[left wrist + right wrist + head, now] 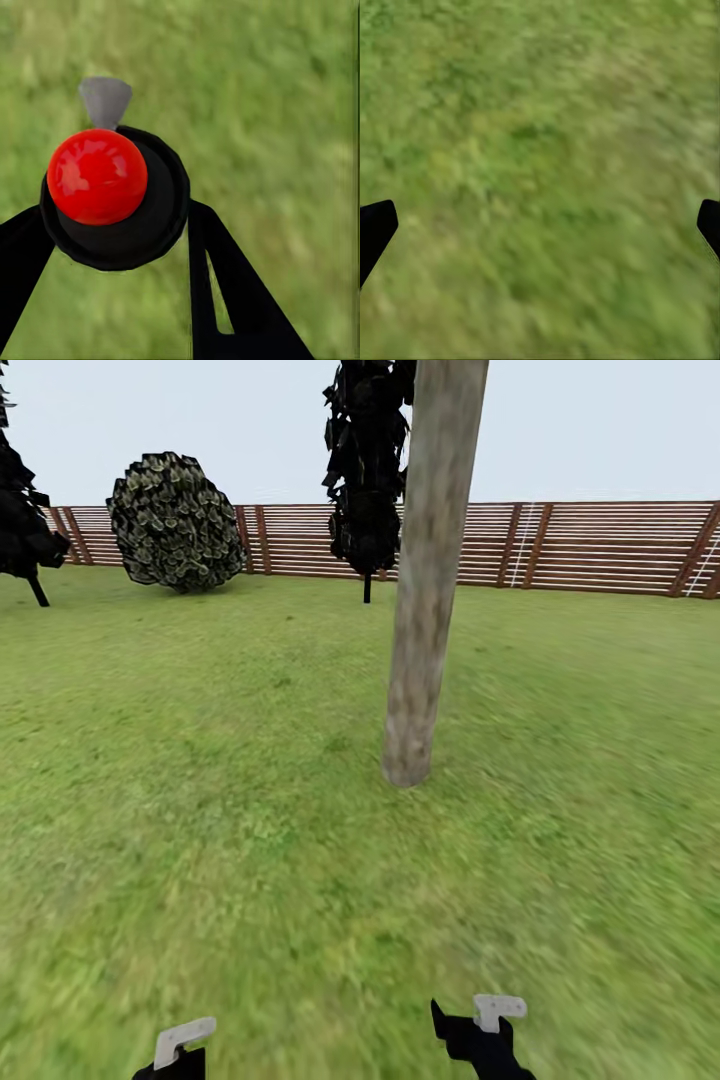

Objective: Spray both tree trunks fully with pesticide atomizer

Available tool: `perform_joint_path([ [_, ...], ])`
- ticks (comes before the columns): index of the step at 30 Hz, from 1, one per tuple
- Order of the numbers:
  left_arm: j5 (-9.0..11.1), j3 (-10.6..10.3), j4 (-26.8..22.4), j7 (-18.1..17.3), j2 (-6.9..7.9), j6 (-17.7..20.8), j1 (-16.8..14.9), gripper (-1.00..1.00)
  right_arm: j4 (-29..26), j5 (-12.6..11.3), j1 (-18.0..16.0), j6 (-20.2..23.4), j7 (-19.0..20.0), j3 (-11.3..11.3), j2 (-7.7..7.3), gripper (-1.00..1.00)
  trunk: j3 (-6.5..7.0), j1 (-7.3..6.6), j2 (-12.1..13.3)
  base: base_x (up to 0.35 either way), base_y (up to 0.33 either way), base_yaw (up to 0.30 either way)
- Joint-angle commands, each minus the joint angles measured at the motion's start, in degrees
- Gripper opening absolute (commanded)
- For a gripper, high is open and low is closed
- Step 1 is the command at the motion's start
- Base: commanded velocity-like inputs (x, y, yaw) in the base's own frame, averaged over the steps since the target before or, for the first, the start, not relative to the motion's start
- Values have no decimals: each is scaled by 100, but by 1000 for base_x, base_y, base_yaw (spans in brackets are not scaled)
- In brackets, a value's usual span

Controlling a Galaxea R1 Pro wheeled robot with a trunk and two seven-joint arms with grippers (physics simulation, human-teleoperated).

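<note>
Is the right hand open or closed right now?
Open. In the wrist view the right hand has its two fingertips at opposite edges, with only grass between them.

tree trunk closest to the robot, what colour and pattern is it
Mottled grey-brown with tan patches; the tree trunk shows best in the head view.

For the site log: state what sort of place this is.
Most likely a fenced garden, outdoors: a wide green lawn, a brown slatted wooden fence along the far edge, and a thick bare tree trunk nearer than a rounded bush.
</note>
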Motion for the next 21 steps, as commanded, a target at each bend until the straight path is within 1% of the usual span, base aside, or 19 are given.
perform_joint_path([
  [1,-4,-1,0,5,0,0,0,-100,0,0,-1,0,1,0,0,100,0,0,0,340,-63,0],
  [7,-4,-1,0,5,0,0,0,-100,0,0,0,0,2,0,0,100,0,0,0,339,-78,-8],
  [15,-4,-1,0,5,0,0,0,-100,7,0,-1,0,2,0,0,100,0,0,0,340,-82,-250],
  [21,-4,-1,0,7,0,0,0,-100,6,0,-2,0,-4,0,0,100,0,0,0,340,-82,-55],
])
